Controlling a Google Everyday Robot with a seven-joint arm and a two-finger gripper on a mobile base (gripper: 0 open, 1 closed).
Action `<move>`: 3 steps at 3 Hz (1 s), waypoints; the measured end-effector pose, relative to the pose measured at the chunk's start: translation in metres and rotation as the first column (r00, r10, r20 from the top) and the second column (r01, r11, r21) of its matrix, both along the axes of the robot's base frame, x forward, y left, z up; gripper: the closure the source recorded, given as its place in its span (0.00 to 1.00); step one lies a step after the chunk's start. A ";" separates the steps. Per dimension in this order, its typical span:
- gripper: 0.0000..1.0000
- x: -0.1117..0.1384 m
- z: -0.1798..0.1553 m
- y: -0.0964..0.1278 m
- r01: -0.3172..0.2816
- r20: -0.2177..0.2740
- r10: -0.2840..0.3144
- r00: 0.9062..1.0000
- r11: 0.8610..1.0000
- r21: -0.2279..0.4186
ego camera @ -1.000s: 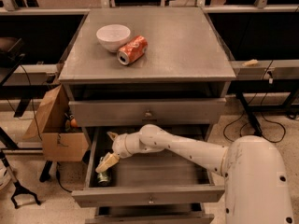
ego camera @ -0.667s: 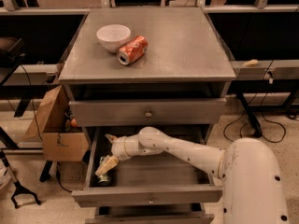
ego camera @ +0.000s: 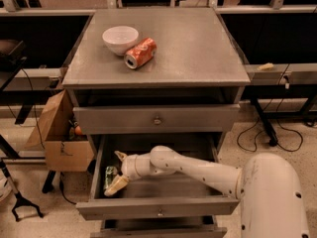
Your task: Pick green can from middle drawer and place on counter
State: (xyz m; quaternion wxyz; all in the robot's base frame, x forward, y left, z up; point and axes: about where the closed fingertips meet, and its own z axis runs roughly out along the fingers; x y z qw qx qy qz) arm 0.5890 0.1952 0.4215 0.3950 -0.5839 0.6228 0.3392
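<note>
The green can (ego camera: 109,174) lies at the left end of the open middle drawer (ego camera: 158,206), close to the left wall and not yet lifted. Compared with a second ago, the gripper (ego camera: 118,171) sits a little nearer the drawer front, while the can appears unmoved. Its spread fingers now stand one behind the can and one in front of it, where before the front finger seemed to lie over the can. This looks like the final lining-up before a grasp, and nothing is pinched yet. Above the closed top drawer (ego camera: 198,118), the counter (ego camera: 188,48) holds an orange-red soda can (ego camera: 140,53) on its side beside a white bowl (ego camera: 120,38). The green can's pale marks and the soda can's white lettering cannot be read.
</note>
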 end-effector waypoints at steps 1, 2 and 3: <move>0.00 -0.006 -0.014 -0.004 0.025 0.005 -0.025 1.000 1.000 -0.006; 0.00 -0.008 -0.025 0.001 0.036 0.012 -0.036 0.999 0.999 -0.003; 0.00 -0.008 -0.032 0.008 0.045 0.018 -0.045 0.999 0.999 0.002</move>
